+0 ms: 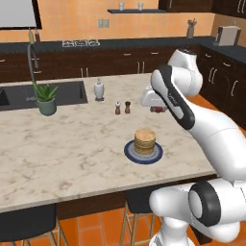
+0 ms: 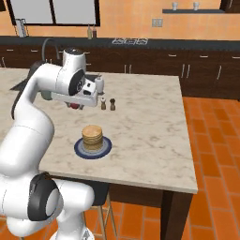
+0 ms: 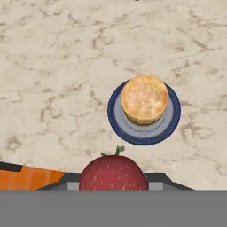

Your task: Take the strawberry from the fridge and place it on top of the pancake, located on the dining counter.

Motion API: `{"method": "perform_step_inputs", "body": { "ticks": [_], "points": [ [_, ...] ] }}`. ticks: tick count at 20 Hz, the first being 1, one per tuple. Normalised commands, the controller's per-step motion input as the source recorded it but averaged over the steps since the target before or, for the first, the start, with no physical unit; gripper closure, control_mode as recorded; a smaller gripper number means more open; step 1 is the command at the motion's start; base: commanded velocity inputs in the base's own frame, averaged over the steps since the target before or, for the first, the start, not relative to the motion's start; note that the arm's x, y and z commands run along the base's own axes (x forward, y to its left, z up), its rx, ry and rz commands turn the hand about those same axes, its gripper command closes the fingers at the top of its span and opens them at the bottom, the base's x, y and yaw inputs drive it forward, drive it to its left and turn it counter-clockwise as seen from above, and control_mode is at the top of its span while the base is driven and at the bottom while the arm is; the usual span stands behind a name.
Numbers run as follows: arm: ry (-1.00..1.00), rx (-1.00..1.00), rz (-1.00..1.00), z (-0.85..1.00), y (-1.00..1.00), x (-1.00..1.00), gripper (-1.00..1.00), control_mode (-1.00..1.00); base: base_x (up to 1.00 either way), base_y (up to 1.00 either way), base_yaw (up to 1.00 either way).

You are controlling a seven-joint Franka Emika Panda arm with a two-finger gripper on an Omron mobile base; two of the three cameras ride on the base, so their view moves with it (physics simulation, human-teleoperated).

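A potted plant (image 1: 46, 98), white jar (image 1: 99, 89) and two shakers (image 1: 122, 107).

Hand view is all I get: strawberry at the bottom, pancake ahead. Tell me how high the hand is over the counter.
Observer: The pincer hangs well above the dining counter, holding the strawberry in the air.
Operator: Give me the gap to the pancake.
Observer: Both base views show open air between the strawberry and the top of the pancake; it is not on the stack yet.
Operator: Report what else stands on that counter.
Observer: Two small shakers stand beyond the pancake, lower than the hand, with a white jar farther back.
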Motion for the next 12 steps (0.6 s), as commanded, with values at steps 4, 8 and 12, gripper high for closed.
{"method": "perform_step_inputs", "body": {
  "ticks": [4, 8, 12],
  "points": [
    [0.03, -0.02, 0.00, -0.57, 0.00, 0.13, 1.00, -1.00, 0.00, 0.00, 0.00],
    [0.01, -0.05, 0.00, -0.66, 0.00, 0.04, 1.00, -1.00, 0.00, 0.00, 0.00],
    [0.01, -0.06, 0.00, -0.61, 0.00, 0.26, 1.00, -1.00, 0.00, 0.00, 0.00]
  ]
}}
